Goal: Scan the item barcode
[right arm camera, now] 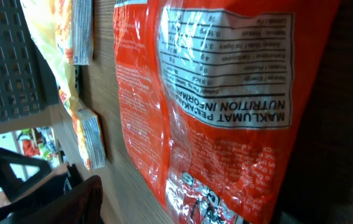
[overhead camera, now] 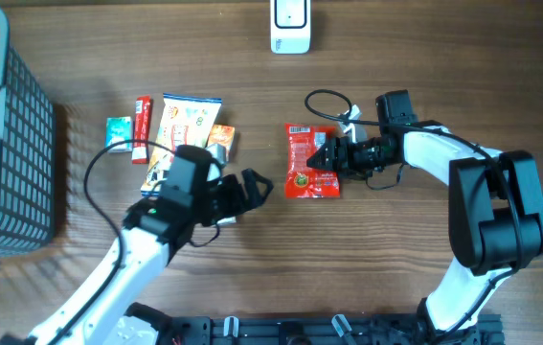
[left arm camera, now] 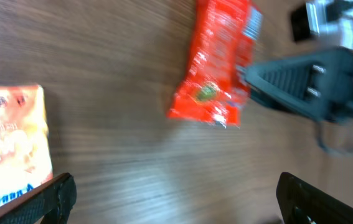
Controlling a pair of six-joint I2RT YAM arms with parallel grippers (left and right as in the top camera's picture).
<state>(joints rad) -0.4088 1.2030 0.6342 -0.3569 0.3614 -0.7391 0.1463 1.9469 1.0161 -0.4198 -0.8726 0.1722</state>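
Right gripper (overhead camera: 327, 156) at red packet (overhead camera: 307, 163) edge, not gripping; pinch edge only, keep barcode uncovered. Left gripper (overhead camera: 255, 189) spread, empty.

1. The left arm (overhead camera: 123, 261) comes in from the lower left of the red packet (overhead camera: 302, 172), its white forearm slanting up toward it.
2. The left claw (overhead camera: 252, 187) sits just left of the packet and apart from it. Its two fingers (left arm camera: 55, 198) are spread wide with nothing between them.
3. The right arm (overhead camera: 434, 149) folds at a dark elbow well right of the packet, and its white forearm reaches left toward it.
4. The right claw (overhead camera: 322, 158) points left, its tip at the packet's right edge; it is not gripping.
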